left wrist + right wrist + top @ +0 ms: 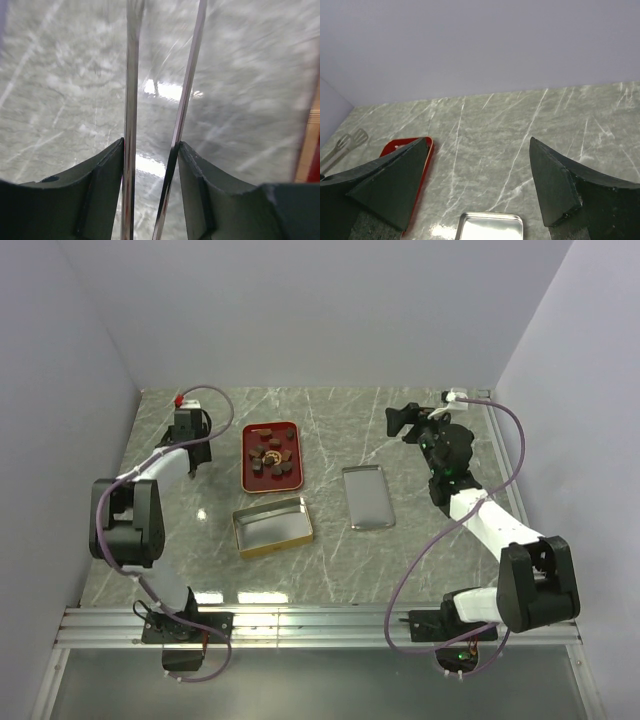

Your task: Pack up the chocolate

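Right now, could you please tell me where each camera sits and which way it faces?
Top external: above, behind the bases, looking down at the table; left arm and right arm show.
Left wrist: looks along its fingers, closed on tongs, onto marble.
Right wrist: looks over the table at the back wall, between open fingers.
Shared: top and right wrist show red tray and silver lid.

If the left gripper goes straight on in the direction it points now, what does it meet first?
Probably the bare marble table, beside the red tray. The tongs between the fingers of the left gripper reach ahead, so their tips, out of frame, would likely touch first.
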`<state>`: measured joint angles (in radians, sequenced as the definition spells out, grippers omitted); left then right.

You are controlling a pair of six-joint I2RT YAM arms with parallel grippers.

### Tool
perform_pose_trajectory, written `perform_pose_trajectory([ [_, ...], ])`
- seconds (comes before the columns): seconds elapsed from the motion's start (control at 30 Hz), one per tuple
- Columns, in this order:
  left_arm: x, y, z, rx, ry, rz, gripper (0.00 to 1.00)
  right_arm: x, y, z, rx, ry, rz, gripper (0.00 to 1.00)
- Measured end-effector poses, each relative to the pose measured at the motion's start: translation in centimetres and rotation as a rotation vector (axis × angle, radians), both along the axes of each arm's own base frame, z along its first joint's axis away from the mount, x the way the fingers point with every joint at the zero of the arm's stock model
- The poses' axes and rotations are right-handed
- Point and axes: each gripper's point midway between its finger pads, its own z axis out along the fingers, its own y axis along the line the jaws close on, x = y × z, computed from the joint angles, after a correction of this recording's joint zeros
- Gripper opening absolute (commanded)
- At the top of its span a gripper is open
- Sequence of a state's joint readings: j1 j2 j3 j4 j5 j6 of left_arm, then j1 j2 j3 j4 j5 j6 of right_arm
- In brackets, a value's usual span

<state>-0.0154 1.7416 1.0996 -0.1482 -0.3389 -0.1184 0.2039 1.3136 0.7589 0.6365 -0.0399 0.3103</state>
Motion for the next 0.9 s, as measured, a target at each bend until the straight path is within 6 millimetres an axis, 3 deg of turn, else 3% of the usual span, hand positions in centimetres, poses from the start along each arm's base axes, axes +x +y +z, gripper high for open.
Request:
perform_pose_trajectory([
  [0.17, -0.1, -1.5, 3.8, -0.005, -0.092, -0.024, 0.49, 0.2, 0.4, -1.2, 0.002, 0.033, 0.021, 0.88],
  [0.53, -2.4, -3.0, 5.4, -0.016, -0.116, -0.047, 0.46, 0.3, 1.5, -0.6, 0.02, 0.033, 0.076, 0.86],
  [0.67, -3.4, -5.0, 8.0, -0.048, -0.182, -0.106, 0.45, 0.2, 1.6, -0.6, 0.022, 0.04, 0.083, 0.86],
  [0.9, -4.9, -10.3, 12.3, -0.125, -0.295, -0.276, 0.45, -0.5, 1.4, 0.1, 0.022, 0.044, 0.082, 0.86],
])
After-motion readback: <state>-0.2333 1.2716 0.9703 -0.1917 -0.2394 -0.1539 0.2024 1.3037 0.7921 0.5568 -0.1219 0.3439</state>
